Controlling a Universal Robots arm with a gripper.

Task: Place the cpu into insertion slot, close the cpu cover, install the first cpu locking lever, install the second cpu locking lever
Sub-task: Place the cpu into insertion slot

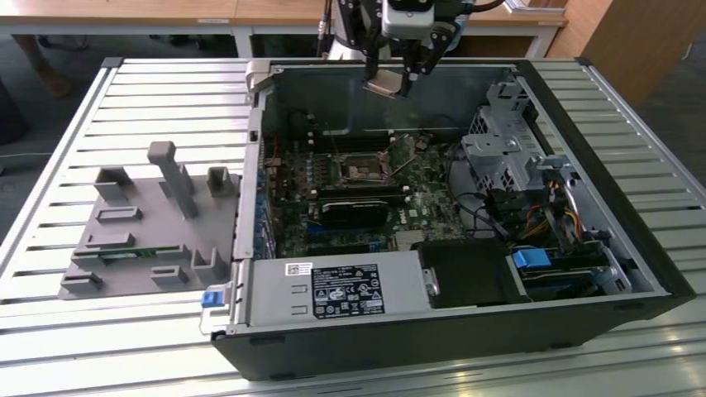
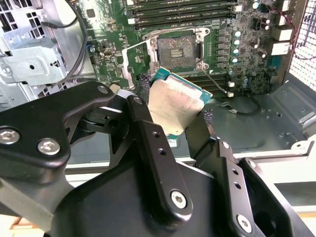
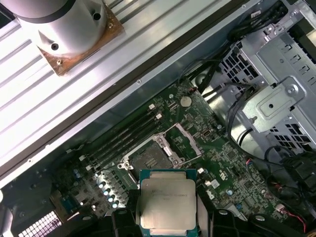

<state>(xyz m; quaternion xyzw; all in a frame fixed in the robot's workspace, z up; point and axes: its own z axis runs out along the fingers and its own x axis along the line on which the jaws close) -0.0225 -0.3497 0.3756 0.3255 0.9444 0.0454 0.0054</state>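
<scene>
Silver-grey cpu (image 3: 168, 205) pinched betw. jaws by opp. edges, square, face tilted, well above open insertion slot (image 3: 154, 157).

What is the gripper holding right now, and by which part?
The gripper holds the cpu, its jaws pressed against two opposite edges with the metal face left bare, up above the motherboard.

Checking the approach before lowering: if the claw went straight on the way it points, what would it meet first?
Likely the motherboard by the open insertion slot, with the cpu held in the claw touching first; depth is unclear.
</scene>
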